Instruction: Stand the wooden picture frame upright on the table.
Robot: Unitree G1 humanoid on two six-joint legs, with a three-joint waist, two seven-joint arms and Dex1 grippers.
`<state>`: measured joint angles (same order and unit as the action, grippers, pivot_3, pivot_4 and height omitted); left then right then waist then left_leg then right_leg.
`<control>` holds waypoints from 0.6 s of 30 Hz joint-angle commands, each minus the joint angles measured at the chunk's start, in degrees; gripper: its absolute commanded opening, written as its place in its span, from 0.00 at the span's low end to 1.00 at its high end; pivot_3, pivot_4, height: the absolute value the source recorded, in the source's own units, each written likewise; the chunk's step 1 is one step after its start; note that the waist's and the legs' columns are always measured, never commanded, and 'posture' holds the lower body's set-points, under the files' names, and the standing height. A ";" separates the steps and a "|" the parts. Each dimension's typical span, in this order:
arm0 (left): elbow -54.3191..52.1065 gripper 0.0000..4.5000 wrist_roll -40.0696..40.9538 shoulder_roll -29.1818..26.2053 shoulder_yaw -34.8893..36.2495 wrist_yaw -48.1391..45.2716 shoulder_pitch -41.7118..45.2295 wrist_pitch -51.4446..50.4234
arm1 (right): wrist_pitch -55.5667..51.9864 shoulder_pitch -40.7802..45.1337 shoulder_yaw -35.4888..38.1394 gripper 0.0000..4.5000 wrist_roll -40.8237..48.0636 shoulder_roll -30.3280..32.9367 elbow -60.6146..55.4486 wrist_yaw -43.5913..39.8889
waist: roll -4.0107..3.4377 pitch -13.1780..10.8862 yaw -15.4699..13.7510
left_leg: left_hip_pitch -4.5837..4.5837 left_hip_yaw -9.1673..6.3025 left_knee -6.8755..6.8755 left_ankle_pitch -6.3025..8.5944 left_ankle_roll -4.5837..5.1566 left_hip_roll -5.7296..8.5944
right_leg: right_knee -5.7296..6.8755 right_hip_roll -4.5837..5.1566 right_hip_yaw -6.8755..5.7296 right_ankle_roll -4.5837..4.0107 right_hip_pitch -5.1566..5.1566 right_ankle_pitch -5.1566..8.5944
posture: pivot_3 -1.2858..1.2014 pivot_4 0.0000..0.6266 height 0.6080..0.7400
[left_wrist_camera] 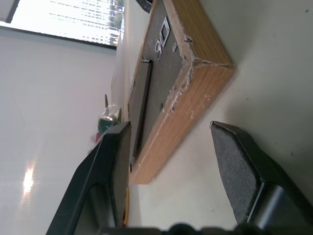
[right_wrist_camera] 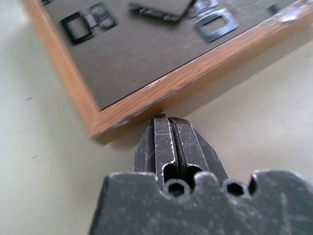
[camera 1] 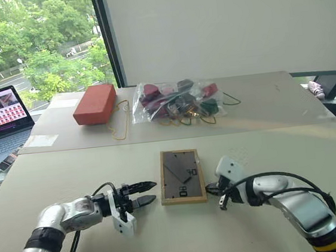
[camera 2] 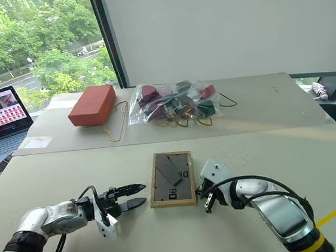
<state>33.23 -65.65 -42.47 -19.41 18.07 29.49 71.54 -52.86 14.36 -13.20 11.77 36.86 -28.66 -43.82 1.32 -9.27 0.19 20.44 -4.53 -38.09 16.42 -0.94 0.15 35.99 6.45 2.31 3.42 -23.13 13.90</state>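
Both arms were built of rounded silver-grey metal segments joined by black collars, with black cables looping loosely over each wrist, and the right arm (camera 1: 303,211) carried a yellow band near the elbow while the left arm (camera 1: 58,225) showed a small red tag beside its cable. Each wrist bore a white plastic block just behind its pincer. The left pincer (camera 1: 146,193) had two slim black fingers lined with grey textured pads (left_wrist_camera: 234,171), and the right pincer (right_wrist_camera: 168,134) was scratched black metal with round holes at its base.
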 commanded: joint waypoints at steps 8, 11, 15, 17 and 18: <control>6.54 0.62 -7.72 2.00 -13.41 14.10 5.66 -2.77 | -2.69 1.20 -0.59 0.00 1.76 -1.32 -1.48 2.27 | -0.08 0.22 -0.38 | -0.17 0.00 -0.01 -0.04 -0.06 0.00 | 0.07 0.00 0.00 0.01 0.14 0.01 | 0.52 0.24 1.00; 7.02 0.62 -7.98 2.80 -15.78 15.13 6.52 -2.97 | -3.19 1.96 -0.56 0.00 2.63 -2.29 -1.27 2.56 | -0.10 0.28 -0.38 | -0.17 0.00 -0.01 -0.04 -0.07 0.00 | 0.07 0.00 0.00 0.01 0.14 0.01 | 0.52 0.24 1.00; 7.36 0.62 -7.24 3.33 -18.07 15.12 7.45 -1.75 | -3.72 3.77 -1.02 0.00 3.14 -4.38 -0.92 3.07 | -0.20 0.53 -0.42 | -0.18 0.00 -0.02 -0.05 -0.09 0.01 | 0.08 0.00 0.00 0.01 0.15 0.01 | 0.52 0.24 1.00; 7.41 0.62 -6.85 2.86 -18.52 14.80 7.67 -1.54 | -3.67 4.34 -1.06 0.00 2.76 -4.89 -0.28 3.53 | -0.25 0.61 -0.39 | -0.19 0.01 -0.02 -0.05 -0.09 0.01 | 0.09 0.00 0.01 0.01 0.14 0.01 | 0.52 0.24 1.00; 7.95 0.62 -6.24 2.32 -18.57 13.92 7.91 -0.92 | -3.63 4.51 -1.06 0.00 2.71 -4.86 -0.06 3.57 | -0.27 0.63 -0.41 | -0.19 0.01 -0.02 -0.05 -0.09 0.00 | 0.09 0.00 0.00 0.01 0.14 0.01 | 0.52 0.24 1.00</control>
<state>41.20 -71.31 -42.04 -33.63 34.58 38.21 69.68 -57.72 17.40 -12.96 12.42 33.77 -26.40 -39.51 1.05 -8.64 -0.22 20.25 -4.53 -38.10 16.36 -1.03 0.16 36.08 6.45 2.32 3.44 -23.00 13.91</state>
